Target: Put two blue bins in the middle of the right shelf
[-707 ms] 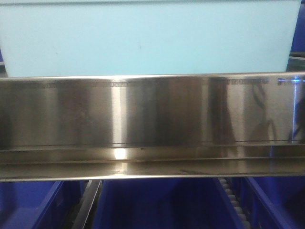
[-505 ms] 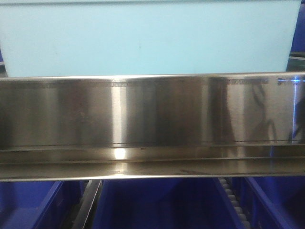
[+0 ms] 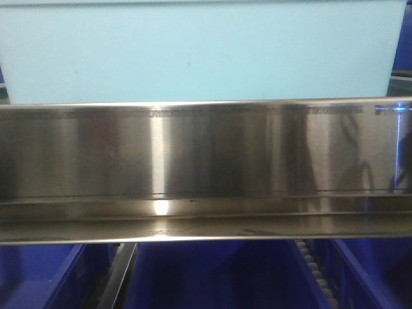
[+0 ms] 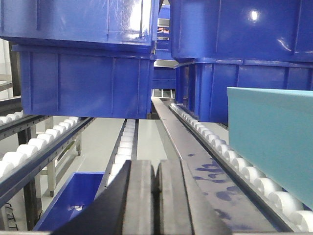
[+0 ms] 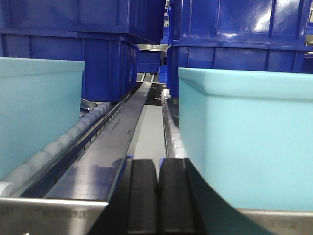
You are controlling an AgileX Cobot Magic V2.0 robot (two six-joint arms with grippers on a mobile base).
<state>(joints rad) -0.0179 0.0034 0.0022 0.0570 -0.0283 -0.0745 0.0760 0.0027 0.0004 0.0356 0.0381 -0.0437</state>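
Steel rail (image 3: 206,167), white rollers (image 4: 122,147).

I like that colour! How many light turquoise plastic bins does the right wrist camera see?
2: one light turquoise plastic bin on the left, one on the right. Others may be hidden.

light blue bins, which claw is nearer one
Right. The right claw sits between two, the right-hand bin close beside it; the left claw has a bin farther off to its right.

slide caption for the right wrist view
Shut end effector aimed down the rail between two teal bins, dark blue bins behind
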